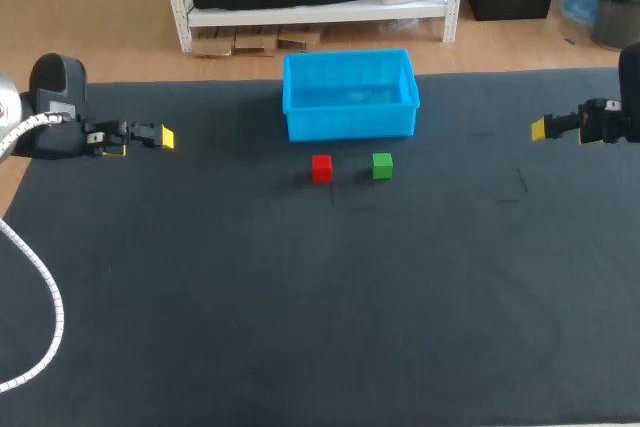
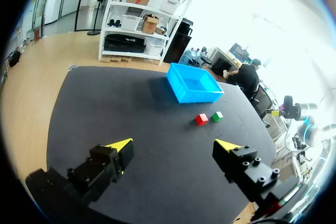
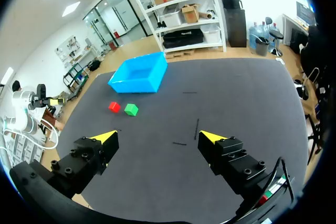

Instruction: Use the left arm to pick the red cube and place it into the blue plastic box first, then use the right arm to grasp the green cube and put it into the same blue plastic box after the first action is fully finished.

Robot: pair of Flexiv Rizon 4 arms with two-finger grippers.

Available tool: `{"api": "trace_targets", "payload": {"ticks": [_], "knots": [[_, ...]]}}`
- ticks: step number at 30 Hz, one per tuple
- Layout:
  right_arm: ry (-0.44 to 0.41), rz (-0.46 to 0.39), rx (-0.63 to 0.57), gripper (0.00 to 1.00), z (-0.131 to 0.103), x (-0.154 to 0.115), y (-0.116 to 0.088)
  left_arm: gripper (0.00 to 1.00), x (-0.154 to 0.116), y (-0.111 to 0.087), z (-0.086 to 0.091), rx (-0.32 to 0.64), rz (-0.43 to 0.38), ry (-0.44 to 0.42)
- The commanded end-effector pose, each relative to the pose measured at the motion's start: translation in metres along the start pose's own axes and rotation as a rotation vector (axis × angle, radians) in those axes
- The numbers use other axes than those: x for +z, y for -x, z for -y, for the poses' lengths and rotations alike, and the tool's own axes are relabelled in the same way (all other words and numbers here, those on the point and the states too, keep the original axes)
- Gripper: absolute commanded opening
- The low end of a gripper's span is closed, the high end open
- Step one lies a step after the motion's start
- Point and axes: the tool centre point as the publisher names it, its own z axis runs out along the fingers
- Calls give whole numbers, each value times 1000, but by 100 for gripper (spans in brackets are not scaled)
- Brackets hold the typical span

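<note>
A small red cube [image 1: 321, 168] [image 2: 201, 119] [image 3: 114, 107] sits on the dark table just in front of the blue plastic box [image 1: 349, 95] [image 2: 193, 83] [image 3: 138, 72]. Beside it, to its right in the head view, stands a green cube [image 1: 382, 166] [image 2: 217, 116] [image 3: 131, 109]. The box looks empty. My left gripper [image 1: 160, 138] [image 2: 174, 145] hovers open at the table's left side, far from the cubes. Over the right side my right gripper [image 1: 540, 129] [image 3: 159, 137] is open too, with nothing between its fingers.
The dark mat [image 1: 320, 307] covers the whole table. A white cable [image 1: 45, 297] loops over its left front part. Thin marks [image 3: 196, 128] lie on the mat ahead of the right gripper.
</note>
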Motion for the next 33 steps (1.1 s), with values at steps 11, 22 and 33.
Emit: {"api": "trace_targets", "payload": {"ticks": [11, 22, 33], "knots": [[-1, -1, 0, 100, 0, 0, 0, 100, 0, 0, 0, -1, 0, 0], [-1, -1, 0, 100, 0, 0, 0, 100, 0, 0, 0, -1, 0, 0], [-1, -1, 0, 100, 0, 0, 0, 100, 16, 11, 47, 115, -76, 125]]}}
